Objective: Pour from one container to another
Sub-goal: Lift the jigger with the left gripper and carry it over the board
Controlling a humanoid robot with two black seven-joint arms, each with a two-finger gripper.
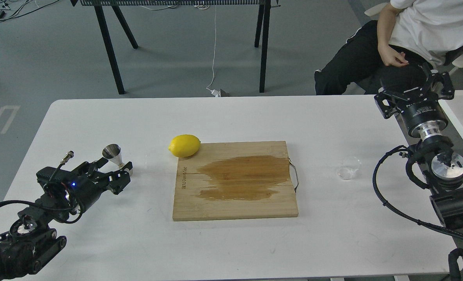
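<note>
Left gripper (116, 174) sits low by the desk's left edge, fingers spread, holding nothing, its tips just in front of the jigger (114, 155) – can't tell if touching. Right gripper (414, 88) is splayed and empty at the far right corner. Cup (348, 168) stands near the right edge, mouth up, well apart from both. Jigger upright, long axis vertical, open cone up.

Step, I'd say: grasp at the waist – approach level, close slowly, or it'll tip.

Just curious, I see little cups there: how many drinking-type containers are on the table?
2. A shiny metal jigger stands at the left, just behind the left hand. A tiny clear glass cup sits right of the cutting board.
</note>
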